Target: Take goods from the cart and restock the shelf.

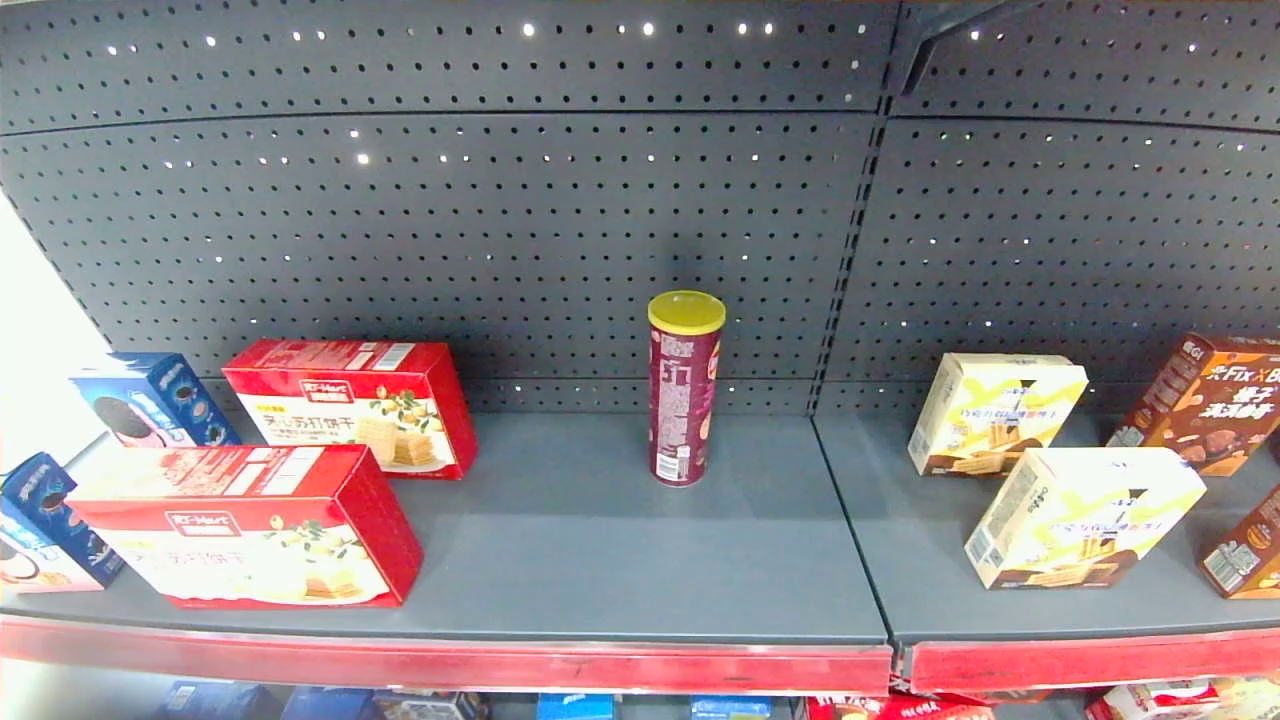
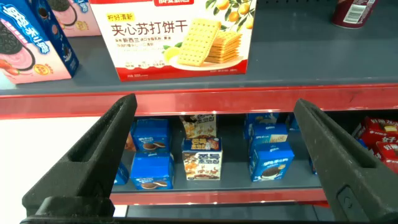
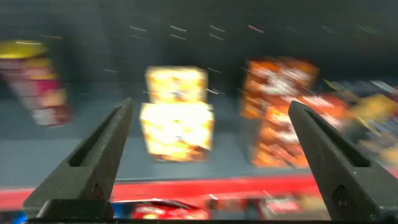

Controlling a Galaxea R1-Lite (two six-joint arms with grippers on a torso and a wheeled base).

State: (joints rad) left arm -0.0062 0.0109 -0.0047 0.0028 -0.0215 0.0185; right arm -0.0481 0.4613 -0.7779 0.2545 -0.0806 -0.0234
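In the head view the yellow-lidded canister stood upright mid-shelf, toward the back panel, with red cracker boxes at nine o'clock and cream boxes at three o'clock. In the left wrist view the left gripper was spread wide and empty before the shelf's red edge. In the right wrist view the right gripper also gaped wide, holding nothing. The canister looked light, stiff, smooth and tippy, so a mid-body grasp seemed best.
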